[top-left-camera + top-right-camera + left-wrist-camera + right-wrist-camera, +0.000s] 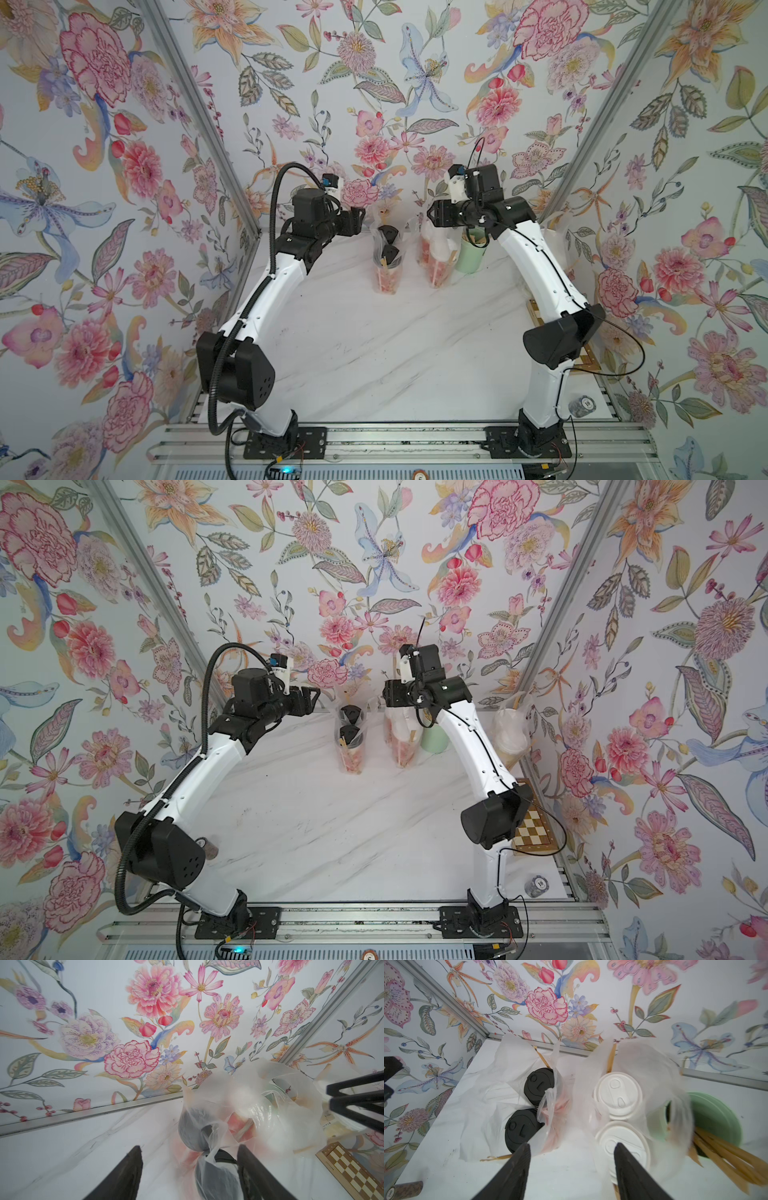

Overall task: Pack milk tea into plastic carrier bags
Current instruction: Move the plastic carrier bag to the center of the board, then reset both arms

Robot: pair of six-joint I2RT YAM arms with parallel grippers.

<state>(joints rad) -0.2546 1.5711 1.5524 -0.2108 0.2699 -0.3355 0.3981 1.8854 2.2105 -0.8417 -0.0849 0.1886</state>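
Fingers of the left gripper spread wide, clamped on nothing. Fingers of the right gripper also well apart and empty, poised above the space between that bag and the white-lid bag. Outward from there, all placed by the green cup of straws: white-lid bag just beside the green cup, upright on the table, two red cups under white lids inside. Black-lid bag one place farther from the green cup, beyond the white-lid bag and near it, holding two more red cups under black lids. Third bag on the opposite side of the green cup, a little apart from it, seemingly filled with pale cups, their count hard to tell. A wrapped straw tucked into each of the two nearer bags. Chessboard on that same far side of the green cup, toward the arm bases. Judged step: letting go of the handles, with all the cups apparently bagged and packing close to done. Next move, probably: lift both grippers up and back, away from the green cup, keeping the fingers open so as not to snag a handle or tip a tall bag.
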